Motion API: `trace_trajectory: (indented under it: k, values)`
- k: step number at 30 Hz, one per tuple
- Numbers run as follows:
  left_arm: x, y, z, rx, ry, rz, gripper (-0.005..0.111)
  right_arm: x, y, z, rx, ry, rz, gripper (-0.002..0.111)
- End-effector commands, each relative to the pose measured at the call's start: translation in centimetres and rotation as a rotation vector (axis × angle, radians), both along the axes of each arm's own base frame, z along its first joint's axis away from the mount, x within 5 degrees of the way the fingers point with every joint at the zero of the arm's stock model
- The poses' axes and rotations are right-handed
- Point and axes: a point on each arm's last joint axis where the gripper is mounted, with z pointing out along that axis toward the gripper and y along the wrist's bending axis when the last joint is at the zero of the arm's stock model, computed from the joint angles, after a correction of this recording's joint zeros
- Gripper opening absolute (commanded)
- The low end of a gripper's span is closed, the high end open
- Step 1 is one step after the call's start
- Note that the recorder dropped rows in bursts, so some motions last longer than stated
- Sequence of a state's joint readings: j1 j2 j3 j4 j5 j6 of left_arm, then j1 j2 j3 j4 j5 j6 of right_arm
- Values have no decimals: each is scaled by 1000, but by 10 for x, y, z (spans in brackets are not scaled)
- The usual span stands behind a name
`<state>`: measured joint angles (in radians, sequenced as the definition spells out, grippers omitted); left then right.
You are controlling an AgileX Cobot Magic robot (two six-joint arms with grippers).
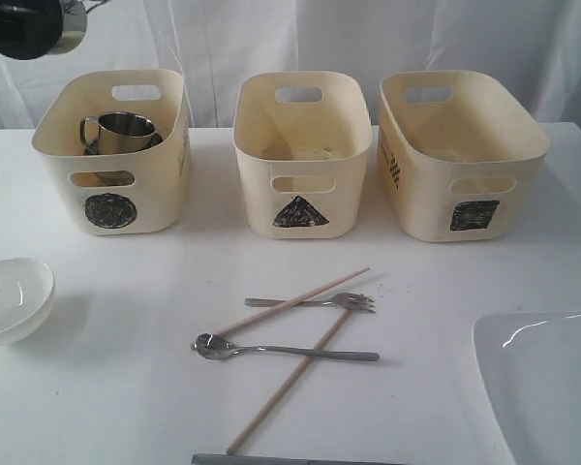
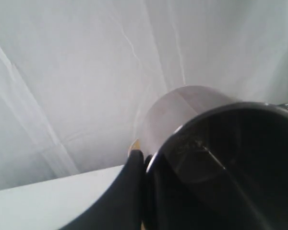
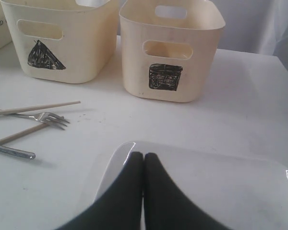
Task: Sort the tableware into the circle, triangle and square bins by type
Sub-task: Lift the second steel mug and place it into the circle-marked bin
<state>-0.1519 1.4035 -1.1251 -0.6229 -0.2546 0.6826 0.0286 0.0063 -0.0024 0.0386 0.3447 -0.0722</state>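
Our left gripper (image 1: pixel 31 33) hangs high at the far left edge of the exterior view, closed on a steel mug (image 2: pixel 192 112); one black finger (image 2: pixel 128 189) presses its outer wall, the other is hidden, probably inside the rim; our right gripper (image 3: pixel 143 156) sits low, both black fingers pressed flat together, gripping nothing.

mug (image 2: pixel 182 110): shiny steel | bins (image 1: pixel 261 184): matt cream plastic | chopsticks (image 1: pixel 290 303): bare wood | plate (image 1: pixel 542 387): glossy white
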Motion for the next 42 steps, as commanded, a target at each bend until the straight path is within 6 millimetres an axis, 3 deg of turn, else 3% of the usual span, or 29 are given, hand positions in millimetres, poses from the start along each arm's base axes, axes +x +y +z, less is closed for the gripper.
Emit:
trace_trajectory:
  k: [1, 2, 4, 10, 29, 33, 39, 42]
  values:
    - [62, -8, -17, 59, 8, 5, 0, 0, 0, 0, -2, -7, -5, 0]
    - [83, -10, -29, 63, 28, 5, 0, 0, 0, 0, -2, -7, -5, 0]
    - [100, -14, -38, 65, 51, -7, 0, 0, 0, 0, -2, -7, -5, 0]
    - [128, -19, -71, 76, 121, -25, 0, 0, 0, 0, -2, -7, -5, 0]
    - [129, -26, -90, 56, 233, -83, 0, 0, 0, 0, -2, -7, -5, 0]
    - [129, -26, -90, 59, 229, -83, 17, 0, 0, 0, -2, -7, -5, 0]
    - [130, -26, -89, 38, 224, -71, 62, 0, 0, 0, -2, -7, -5, 0]
    - [126, -25, -79, 22, 208, -70, 71, 0, 0, 0, -2, -7, -5, 0]
